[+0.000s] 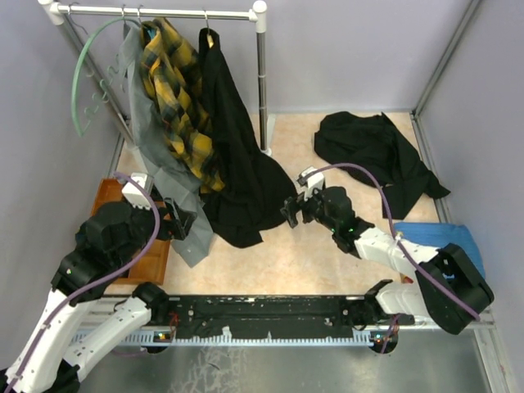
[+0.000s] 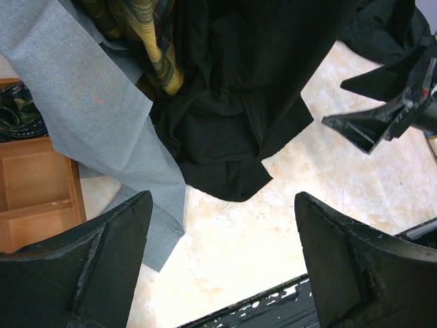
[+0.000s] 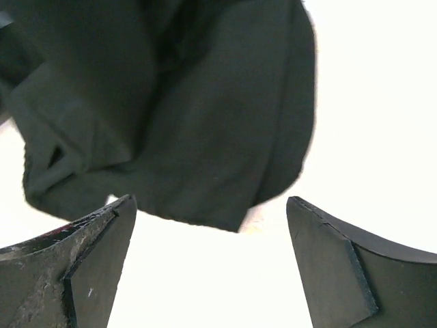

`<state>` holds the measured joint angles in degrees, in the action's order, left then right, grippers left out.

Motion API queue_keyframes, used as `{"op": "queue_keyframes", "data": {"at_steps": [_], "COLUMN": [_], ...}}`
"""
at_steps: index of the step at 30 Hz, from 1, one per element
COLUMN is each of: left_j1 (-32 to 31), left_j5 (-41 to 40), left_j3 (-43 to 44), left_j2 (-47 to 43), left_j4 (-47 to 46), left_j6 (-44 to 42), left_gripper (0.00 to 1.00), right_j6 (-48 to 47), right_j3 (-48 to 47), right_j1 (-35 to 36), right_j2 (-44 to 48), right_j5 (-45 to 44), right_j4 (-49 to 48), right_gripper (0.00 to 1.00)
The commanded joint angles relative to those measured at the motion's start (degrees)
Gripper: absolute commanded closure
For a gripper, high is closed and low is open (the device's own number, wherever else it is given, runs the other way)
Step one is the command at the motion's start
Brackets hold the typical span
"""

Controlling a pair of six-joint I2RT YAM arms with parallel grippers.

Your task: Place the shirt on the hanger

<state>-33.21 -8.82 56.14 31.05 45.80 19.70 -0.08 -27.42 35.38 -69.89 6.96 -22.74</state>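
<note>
Pale stone-patterned tabletop [image 1: 278,262] fenced by grey walls fills the top view, with a clothes rail [image 1: 164,12] standing at the far left. The shirt [image 1: 233,155] hangs from that rail on the hanger [image 1: 210,38], of which only a sliver of yellow at the collar shows. Its hem pools on the table, seemingly because the garment is longer than the rail is high. Just left of it hang a plaid shirt [image 1: 176,90] and a grey garment [image 1: 151,155]. A 2nd black garment [image 1: 377,151] lies crumpled at the far right, well apart. The left gripper [image 1: 180,219] and right gripper [image 1: 291,209] flank the pooled hem, 1 on each side, and neither holds cloth. I judge the hanging done and the task near its end.

From the left wrist, the 2 fingers [image 2: 102,260] gape with the grey garment's lower corner and bare table between them. The black hem lies beyond them, the grey garment drapes at its left, and a wooden tray [image 2: 34,198] sits further left.

From the right wrist, the jaws likewise stand wide and empty. The black hem lies just beyond the tips, untouched.
</note>
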Motion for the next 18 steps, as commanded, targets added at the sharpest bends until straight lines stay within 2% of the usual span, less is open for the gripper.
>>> {"op": "queue_keyframes", "data": {"at_steps": [1,4,13,18], "left_j1": [0.3,0.3,0.3,0.3], "left_j5": [1.8,2.3,1.5,1.1], "left_j3": [-1.2,-1.2,-0.1,-0.1], "left_j2": [0.2,0.8,0.5,0.0], "left_j4": [-3.4,-3.7,-3.1,-2.3], "left_j6": [0.7,0.9,1.3,1.6], "left_gripper": [0.10,0.10,0.10,0.10], "right_j6": [7.5,8.9,11.5,12.1], "right_j3": [-4.3,-7.3,-12.9,-14.2], "right_j1": [-3.3,-4.0,-4.3,-4.2], "right_j2": [-1.6,-6.2,-19.4,-23.2], "right_j5": [-10.2,-5.5,-3.9,-1.8], "right_j4": [1.6,1.5,-0.2,-1.2], "right_gripper": [0.11,0.19,0.19,0.28]}}
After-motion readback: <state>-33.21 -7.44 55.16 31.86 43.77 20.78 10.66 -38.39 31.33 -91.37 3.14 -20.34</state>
